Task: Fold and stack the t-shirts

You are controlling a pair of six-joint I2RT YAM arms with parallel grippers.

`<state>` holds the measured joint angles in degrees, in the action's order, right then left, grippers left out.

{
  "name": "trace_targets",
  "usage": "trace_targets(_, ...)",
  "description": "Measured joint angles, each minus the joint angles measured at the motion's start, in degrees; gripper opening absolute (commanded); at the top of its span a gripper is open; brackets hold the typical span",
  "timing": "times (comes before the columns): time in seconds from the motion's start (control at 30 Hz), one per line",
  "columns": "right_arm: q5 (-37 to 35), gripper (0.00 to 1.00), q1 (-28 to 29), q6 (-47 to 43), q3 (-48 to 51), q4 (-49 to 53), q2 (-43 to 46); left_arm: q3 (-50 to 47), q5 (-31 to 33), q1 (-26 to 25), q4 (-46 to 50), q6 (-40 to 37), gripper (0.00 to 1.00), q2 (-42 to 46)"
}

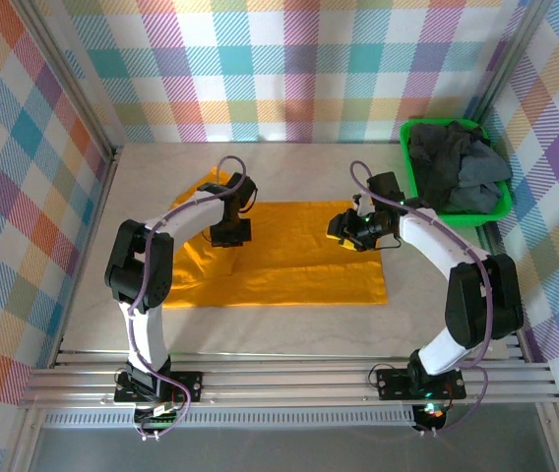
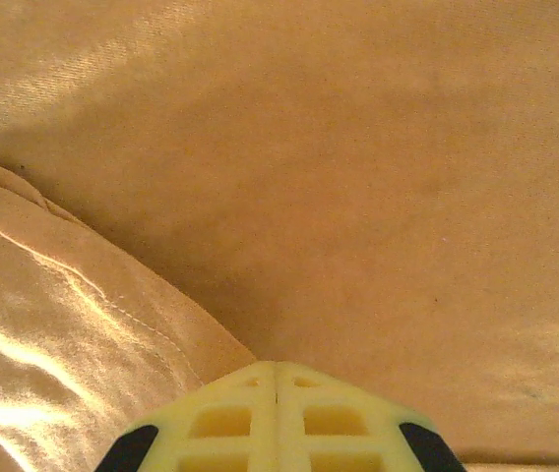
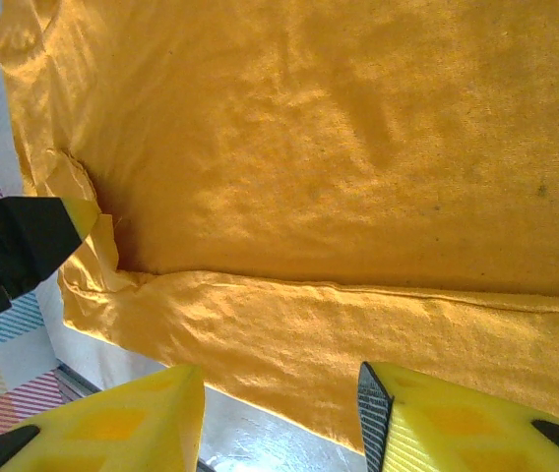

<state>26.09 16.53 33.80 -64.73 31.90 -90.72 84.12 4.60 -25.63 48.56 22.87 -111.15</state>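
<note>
Mustard-orange t-shirt [image 1: 289, 261] spread flat near the middle of the table [image 1: 260, 329], its long axis running left to right across the reach of both arms, with a crumpled corner at its left end. The dark t-shirts [image 1: 452, 167] lie bundled in the green basket [image 1: 501, 208] at the far right, well apart from the orange one. Left tool [image 1: 230, 234] stands over the far-left part of the orange cloth; in the left wrist view its fingers [image 2: 278, 413] are pressed together, tip down close to the cloth, with no fabric seen between them and a seam ridge just to their left. Right tool [image 1: 343, 234] is over the far-right part of the shirt; in the right wrist view its fingers [image 3: 466, 423] are spread and grip nothing, and a doubled strip [image 3: 358, 324] of the shirt's border lies straight ahead of them, crossing the view side to side with bare table showing in the gap. Judged from this, the fold turns on that front border: it lies parallel to the spread jaws' gap, and the right arm is the nearer one to take it.
</note>
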Motion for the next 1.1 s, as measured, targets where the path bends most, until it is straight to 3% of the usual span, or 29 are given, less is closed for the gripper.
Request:
trace_targets(0.27,0.0,0.46,0.0,0.0,0.0,0.0,0.0,0.0,-0.3,-0.2,-0.9,-0.2,0.01,-0.2)
trace_targets(0.3,-0.1,0.47,0.0,0.0,0.0,0.0,0.0,0.0,-0.3,-0.2,-0.9,-0.2,0.13,-0.2)
trace_targets(0.33,-0.3,0.47,0.0,0.0,0.0,0.1,0.0,0.0,-0.2,-0.3,-0.9,-0.3,0.34,-0.3)
trace_targets(0.37,-0.9,0.48,0.0,0.0,0.0,0.4,0.0,0.0,0.0,-0.3,-0.9,-0.4,0.48,-0.3)
trace_targets(0.4,-1.8,0.47,0.0,0.1,0.1,0.7,0.0,0.0,0.5,-0.5,-0.8,-0.1,0.53,-0.3)
trace_targets(0.6,-7.4,0.42,0.0,0.2,4.2,4.1,0.0,-8.3,3.4,0.2,-0.5,4.4,0.47,6.3)
trace_targets(0.8,-11.9,0.4,2.0,-0.3,6.9,8.0,-1.4,-19.3,1.7,7.1,-0.8,9.0,0.25,17.7)
trace_targets(0.97,-15.1,0.38,4.7,-0.5,6.9,8.7,-5.8,-24.6,-1.0,14.0,-2.3,11.1,0.23,16.1)
trace_targets(1.1,-17.4,0.38,6.4,-0.4,6.9,10.1,-8.8,-26.4,-1.9,15.0,-2.4,12.4,0.24,13.1)
